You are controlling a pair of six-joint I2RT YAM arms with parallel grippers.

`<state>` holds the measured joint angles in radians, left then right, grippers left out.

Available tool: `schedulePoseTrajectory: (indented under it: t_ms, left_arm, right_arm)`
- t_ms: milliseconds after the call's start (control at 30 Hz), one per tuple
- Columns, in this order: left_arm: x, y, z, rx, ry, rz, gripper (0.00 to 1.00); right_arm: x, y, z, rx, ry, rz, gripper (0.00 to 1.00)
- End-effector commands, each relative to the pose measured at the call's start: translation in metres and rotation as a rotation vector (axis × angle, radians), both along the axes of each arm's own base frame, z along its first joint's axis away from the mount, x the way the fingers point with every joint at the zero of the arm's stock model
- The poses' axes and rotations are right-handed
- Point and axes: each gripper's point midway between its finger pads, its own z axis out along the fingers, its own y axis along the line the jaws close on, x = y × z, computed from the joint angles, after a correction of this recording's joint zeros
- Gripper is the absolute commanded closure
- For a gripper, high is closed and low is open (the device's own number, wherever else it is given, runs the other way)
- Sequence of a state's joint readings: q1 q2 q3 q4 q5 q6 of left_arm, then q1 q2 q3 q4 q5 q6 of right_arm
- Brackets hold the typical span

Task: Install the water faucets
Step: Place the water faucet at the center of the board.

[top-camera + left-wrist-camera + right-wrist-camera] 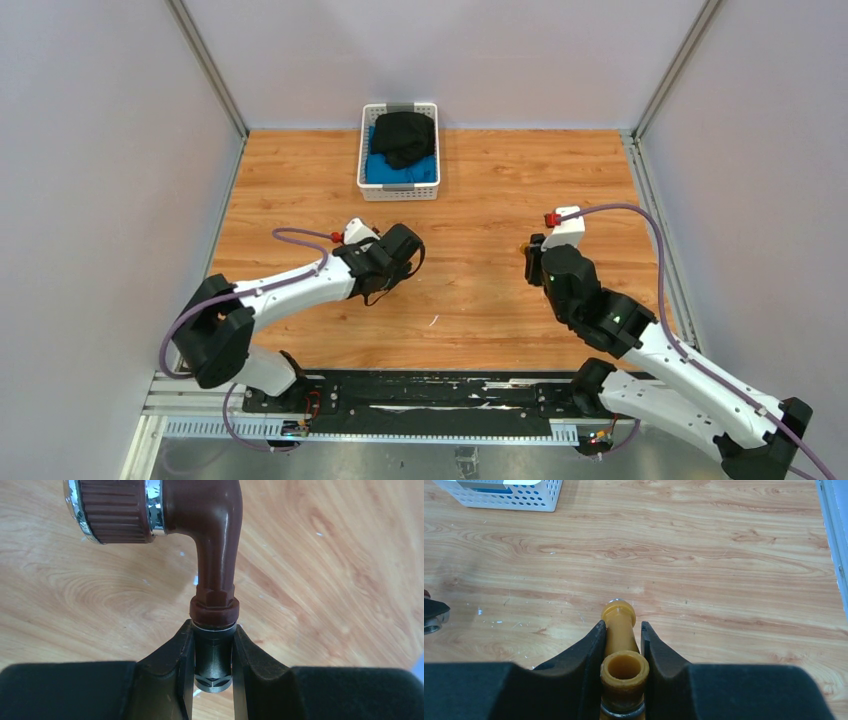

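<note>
wooden table, brown faucet, yellow faucet

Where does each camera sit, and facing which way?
Top external: above and behind the bases, looking down on the wooden table; left arm and right arm whole.
Left wrist: on that wrist, looking down at the wood; left gripper shut on the dark reddish-brown metal faucet.
Right wrist: on that wrist, facing the table's far edge; right gripper shut on the brass-yellow metal faucet.
Shared: top and right wrist both show the white perforated plastic basket.
</note>
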<state>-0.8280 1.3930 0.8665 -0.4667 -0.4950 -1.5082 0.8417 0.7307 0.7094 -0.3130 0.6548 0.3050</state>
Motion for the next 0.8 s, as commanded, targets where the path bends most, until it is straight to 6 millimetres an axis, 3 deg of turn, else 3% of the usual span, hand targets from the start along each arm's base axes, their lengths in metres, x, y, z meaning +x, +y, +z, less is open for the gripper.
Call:
schedulePoseTrajectory:
  t_ms: [0,200,300,433,567,767]
  left_arm:
    - [-0.006,0.024,-0.022,0.149,0.081,0.102,1.0]
    - [-0.002,0.019,-0.038,0.226,0.134,0.062,1.0]
    - [-0.006,0.02,-0.046,0.261,0.176,0.044,0.84]
    - [-0.009,0.017,-0.056,0.272,0.215,0.034,0.78]
    - [-0.01,0.011,-0.059,0.255,0.234,0.02,0.57]
    - [-0.009,0.009,-0.053,0.249,0.225,0.006,0.5]
  right_arm:
    - [-0.005,-0.01,-0.005,-0.003,0.01,-0.015,1.0]
    - [-0.011,-0.018,-0.007,0.005,0.013,-0.029,1.0]
    - [-0.012,-0.021,-0.006,0.009,0.006,-0.033,1.0]
    - [-0.013,-0.022,-0.005,0.006,0.004,-0.034,1.0]
    - [-0.014,-0.022,-0.007,0.01,0.006,-0.034,1.0]
    - [-0.016,-0.025,-0.008,0.011,0.009,-0.04,1.0]
